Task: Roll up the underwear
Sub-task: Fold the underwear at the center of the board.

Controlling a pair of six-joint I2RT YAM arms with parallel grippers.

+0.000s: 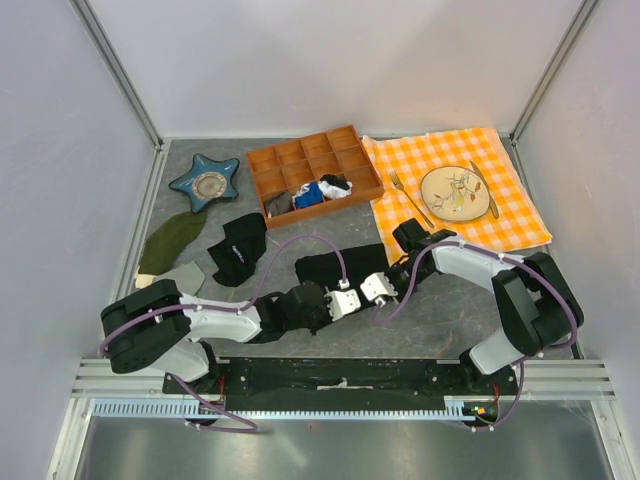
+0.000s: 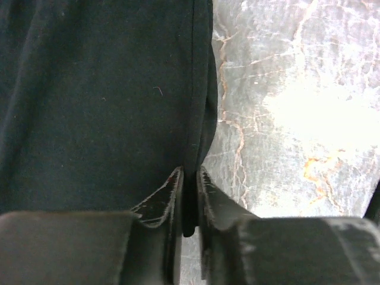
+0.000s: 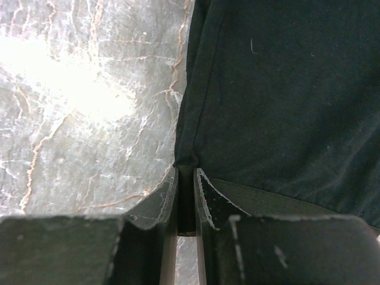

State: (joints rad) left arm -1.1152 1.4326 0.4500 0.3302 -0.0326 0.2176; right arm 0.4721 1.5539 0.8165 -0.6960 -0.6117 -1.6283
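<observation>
The underwear [image 1: 335, 265] is a plain black garment lying flat on the grey marbled table, just in front of both arms. My left gripper [image 1: 355, 298] reaches in from the left, and my right gripper [image 1: 367, 292] comes down from the right. They meet at the garment's near edge, and their fingertips are hard to make out from above. In the left wrist view, the left gripper [image 2: 189, 173] is shut on the hem, with the underwear [image 2: 101, 95] spreading up and left. In the right wrist view, the right gripper [image 3: 186, 169] is shut on a corner of the underwear [image 3: 279, 89].
A smaller black cloth [image 1: 238, 250] and an olive-green cloth [image 1: 170, 240] lie to the left, near a blue star dish [image 1: 205, 180]. An orange compartment tray [image 1: 262, 160] stands behind. An orange checked cloth [image 1: 510, 215] at the right holds a plate [image 1: 455, 190] and cutlery.
</observation>
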